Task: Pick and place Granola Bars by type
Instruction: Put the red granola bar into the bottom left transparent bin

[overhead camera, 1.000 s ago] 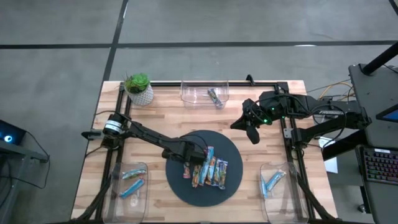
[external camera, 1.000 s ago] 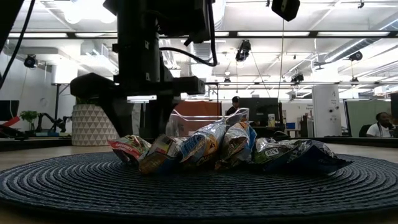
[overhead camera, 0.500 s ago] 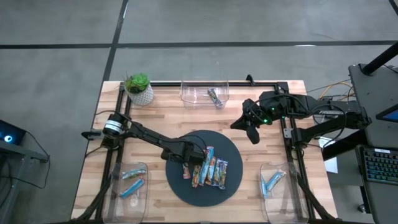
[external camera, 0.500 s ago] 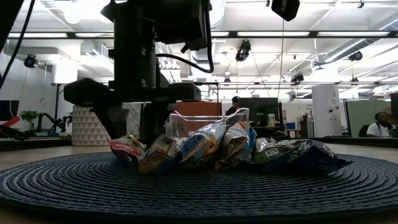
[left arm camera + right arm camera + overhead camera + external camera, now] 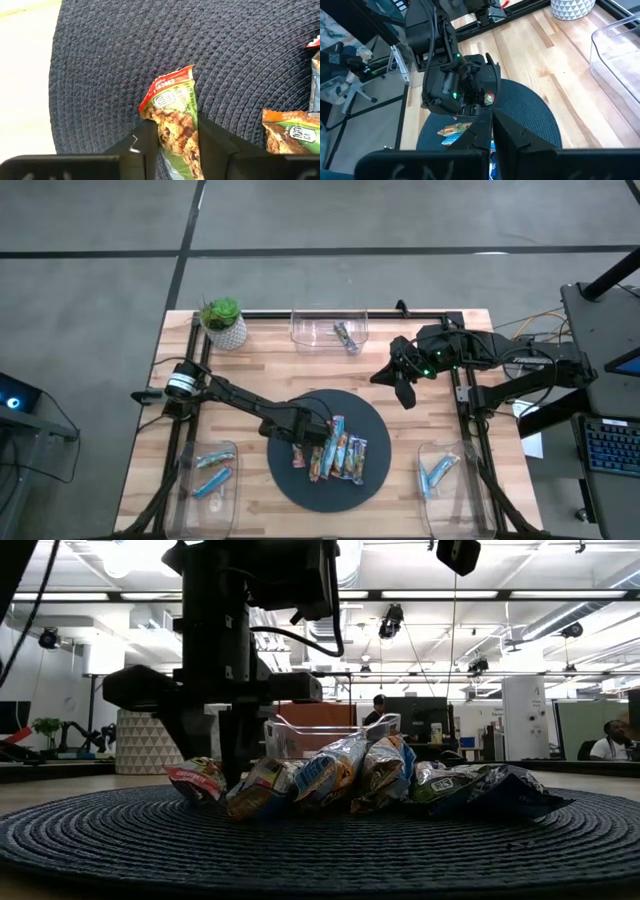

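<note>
- Left gripper [image 5: 177,145] is down on the dark round mat [image 5: 300,405], its two fingers pressed against the long sides of a red-and-green granola bar [image 5: 175,112], so it has hold of the bar across its width.
- That bar lies flat at the left end of the pile of granola bars [image 5: 335,452] on the mat, a little apart from its neighbours.
- Right gripper [image 5: 405,395] hangs shut and empty over the bare table [image 5: 250,370], beyond the mat's far right edge.
- Judging by the crinkled foil, the bar is light and slippery, with a firm filling inside a loose wrapper.
- Holding it across the middle of the long sides, as here, looks sound; the crimped ends would likely fold or slip.
- Sorted bars already lie in the clear bins: front left [image 5: 212,472], front right [image 5: 438,472] and the far one [image 5: 345,335].
</note>
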Robot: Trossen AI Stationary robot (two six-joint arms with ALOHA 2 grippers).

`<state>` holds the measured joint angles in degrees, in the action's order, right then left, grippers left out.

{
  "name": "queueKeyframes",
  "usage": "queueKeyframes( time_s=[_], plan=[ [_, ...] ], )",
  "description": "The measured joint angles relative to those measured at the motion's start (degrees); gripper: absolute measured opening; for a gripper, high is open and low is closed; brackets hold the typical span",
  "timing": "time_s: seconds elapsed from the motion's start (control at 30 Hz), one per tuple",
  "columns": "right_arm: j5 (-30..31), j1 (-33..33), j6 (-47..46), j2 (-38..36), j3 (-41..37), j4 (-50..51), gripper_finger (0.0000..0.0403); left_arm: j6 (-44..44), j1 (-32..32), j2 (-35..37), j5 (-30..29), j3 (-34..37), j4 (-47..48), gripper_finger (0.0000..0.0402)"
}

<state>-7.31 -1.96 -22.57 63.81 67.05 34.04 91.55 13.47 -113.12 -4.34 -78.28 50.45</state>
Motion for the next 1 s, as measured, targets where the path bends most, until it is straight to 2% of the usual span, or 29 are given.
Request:
queueKeyframes(
  time_s=[1.0],
  plan=[
    [0.41,-1.86,-0.03,0.00,0.00,-0.18,0.0008,-6.16,-0.37,0.14,3.69,-1.30,-0.13,0.0087]
  ],
)
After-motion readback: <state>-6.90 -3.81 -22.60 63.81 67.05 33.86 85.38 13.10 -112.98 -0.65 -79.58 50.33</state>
